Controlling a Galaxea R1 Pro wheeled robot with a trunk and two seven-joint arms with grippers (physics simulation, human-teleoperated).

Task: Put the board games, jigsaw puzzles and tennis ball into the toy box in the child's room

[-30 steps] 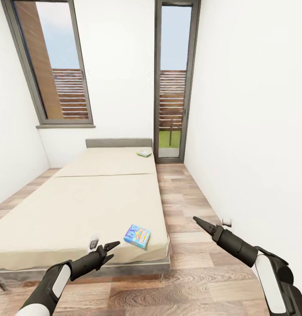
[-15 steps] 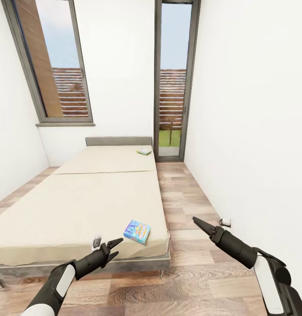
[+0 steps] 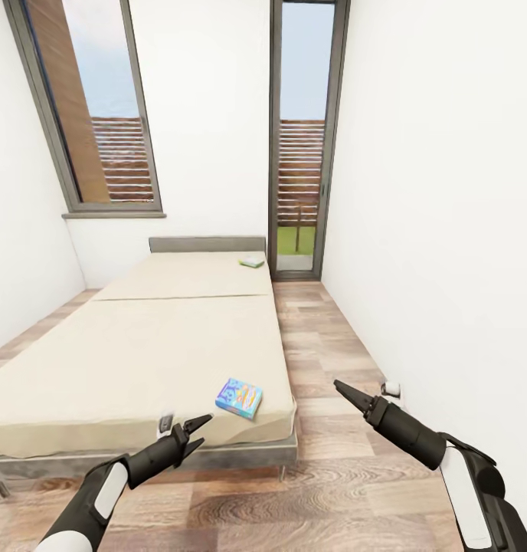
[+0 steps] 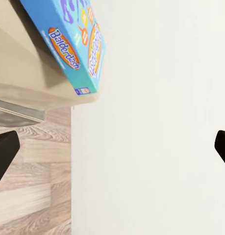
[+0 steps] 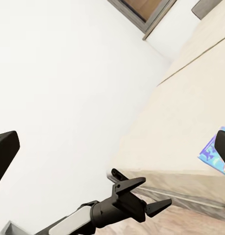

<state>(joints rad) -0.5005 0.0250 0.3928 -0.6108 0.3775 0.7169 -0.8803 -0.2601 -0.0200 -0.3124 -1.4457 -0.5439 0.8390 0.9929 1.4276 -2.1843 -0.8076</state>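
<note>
head view looks down the bed (image 3: 141, 345); both wrist views share its near corner.

The bed (image 3: 141, 345) is plain beige with a grey headboard (image 3: 207, 244) at twelve o'clock. At its five o'clock corner lies a bright blue board game (image 3: 239, 398) — orange and purple lettering, "Balderdash" in purple on an orange oval. A pale green board game (image 3: 252, 262) sits at one o'clock. The floor (image 3: 325, 491) is brown wood grain, the walls white, the window frames dark grey. Both grippers are black — left gripper (image 3: 196, 431), right gripper (image 3: 345, 391) — on white forearms.
</note>
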